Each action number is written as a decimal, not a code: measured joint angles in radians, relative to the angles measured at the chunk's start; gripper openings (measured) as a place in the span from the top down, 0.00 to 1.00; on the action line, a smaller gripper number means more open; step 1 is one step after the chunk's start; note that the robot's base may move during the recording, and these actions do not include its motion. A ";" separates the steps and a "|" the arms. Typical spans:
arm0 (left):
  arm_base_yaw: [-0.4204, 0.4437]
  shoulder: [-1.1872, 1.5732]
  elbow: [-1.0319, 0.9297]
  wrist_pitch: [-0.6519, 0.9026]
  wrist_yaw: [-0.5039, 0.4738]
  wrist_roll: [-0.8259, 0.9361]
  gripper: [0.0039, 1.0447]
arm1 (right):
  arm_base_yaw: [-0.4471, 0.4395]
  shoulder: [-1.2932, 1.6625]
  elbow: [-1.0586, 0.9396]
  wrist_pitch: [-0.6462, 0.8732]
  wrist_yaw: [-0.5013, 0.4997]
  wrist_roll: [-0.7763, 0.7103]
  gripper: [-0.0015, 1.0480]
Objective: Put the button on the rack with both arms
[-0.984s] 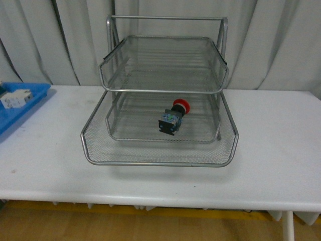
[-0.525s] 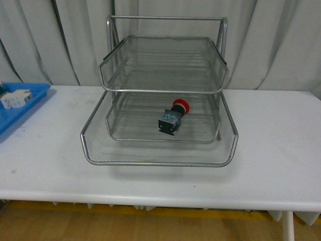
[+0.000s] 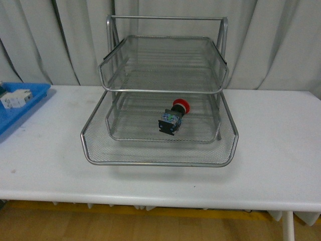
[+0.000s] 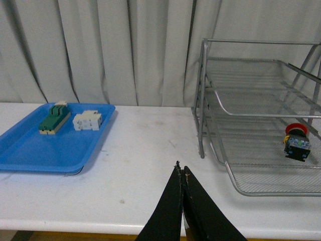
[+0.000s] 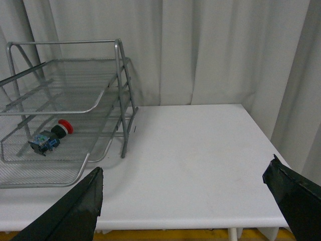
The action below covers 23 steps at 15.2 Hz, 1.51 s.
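Observation:
The button [image 3: 173,117], red cap on a dark body, lies on its side in a lower tier of the silver wire-mesh rack [image 3: 159,156]. It also shows in the left wrist view [image 4: 296,143] and in the right wrist view [image 5: 50,136]. Neither arm shows in the front view. My left gripper [image 4: 181,168] is shut and empty, above the white table, well short of the rack [image 4: 261,188]. My right gripper [image 5: 186,168] is open wide and empty, over the table's bare right part, away from the rack [image 5: 45,182].
A flat blue tray [image 4: 30,155] sits at the table's left end, holding a green-and-cream terminal strip [image 4: 54,117] and a white block part [image 4: 88,120]. It also shows in the front view [image 3: 31,105]. Grey curtains hang behind the table. The table's front edge is near.

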 joint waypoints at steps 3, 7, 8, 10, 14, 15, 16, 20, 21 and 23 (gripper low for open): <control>0.000 -0.179 0.001 -0.187 0.000 0.000 0.99 | 0.000 0.000 0.000 0.000 0.000 0.000 0.06; 0.000 -0.179 0.001 -0.190 0.000 0.000 0.99 | 0.000 0.000 0.000 0.000 0.000 0.000 0.06; 0.000 -0.179 0.001 -0.189 0.000 0.000 0.99 | 0.000 0.000 0.000 0.000 0.000 0.000 0.06; 0.000 -0.179 0.001 -0.189 0.000 -0.002 0.79 | 0.000 0.000 0.000 0.000 0.000 0.000 0.06; 0.000 -0.179 0.001 -0.189 0.000 -0.002 0.48 | 0.000 0.000 0.000 0.000 0.000 0.000 0.06; 0.000 -0.179 0.001 -0.189 0.000 -0.002 0.46 | 0.000 0.000 0.000 0.000 0.000 0.000 0.06; 0.000 -0.179 0.001 -0.189 0.000 -0.002 0.37 | 0.000 0.000 0.000 0.000 0.000 0.000 0.06; 0.000 -0.178 0.001 -0.189 0.000 -0.002 0.05 | -0.127 0.434 0.105 0.290 -0.187 0.052 0.06; 0.000 -0.179 0.001 -0.189 0.000 -0.002 0.06 | -0.080 0.616 0.174 0.447 -0.168 0.058 0.06; 0.000 -0.178 0.001 -0.189 0.000 -0.002 0.06 | 0.000 0.905 0.312 0.621 -0.118 0.092 0.06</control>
